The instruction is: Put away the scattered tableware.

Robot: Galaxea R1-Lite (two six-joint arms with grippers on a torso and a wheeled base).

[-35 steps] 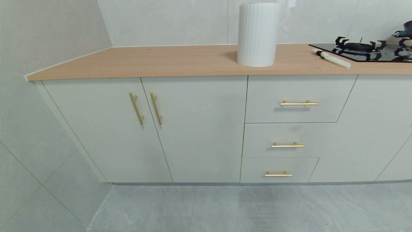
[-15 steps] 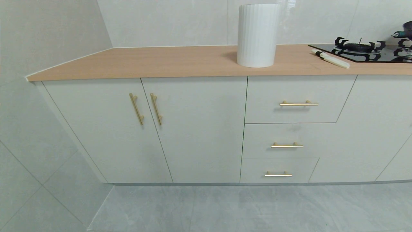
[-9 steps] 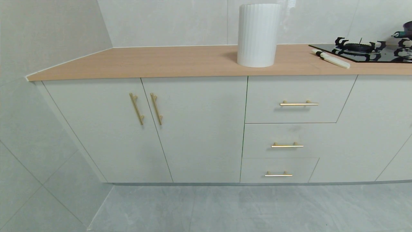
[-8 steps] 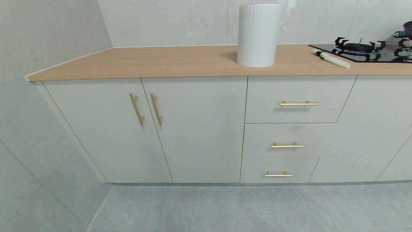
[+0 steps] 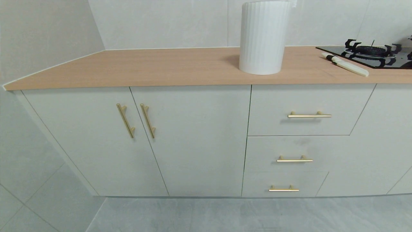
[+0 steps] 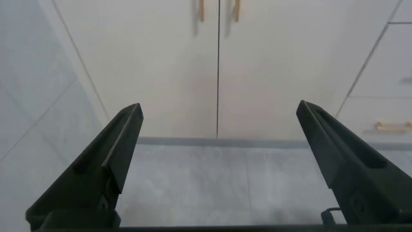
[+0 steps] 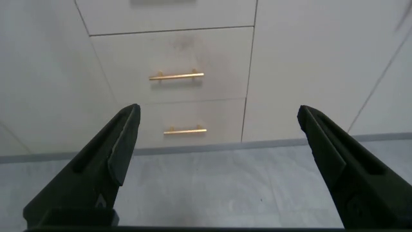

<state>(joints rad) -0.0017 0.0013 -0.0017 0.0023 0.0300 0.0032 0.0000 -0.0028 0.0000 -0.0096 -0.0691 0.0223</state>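
Note:
A knife (image 5: pixel 346 63) with a black handle and pale blade lies on the wooden counter (image 5: pixel 154 66) at the right, beside the hob. A tall white ribbed holder (image 5: pixel 262 37) stands on the counter near the middle. My left gripper (image 6: pixel 219 135) hangs open low before the two cabinet doors (image 6: pixel 219 58), holding nothing. My right gripper (image 7: pixel 215 138) hangs open low before the lower drawers (image 7: pixel 177 76), also holding nothing.
A black gas hob (image 5: pixel 373 54) sits at the counter's right end. Below are two doors with gold handles (image 5: pixel 136 120) and three drawers with gold handles (image 5: pixel 309 115). A wall (image 5: pixel 38 29) closes the left side. Grey tiled floor (image 5: pixel 225 216) lies before the cabinets.
The whole head view has shifted and the cabinets look nearer and lower, so the camera has moved toward the counter. The knife and holder keep their places on the counter.

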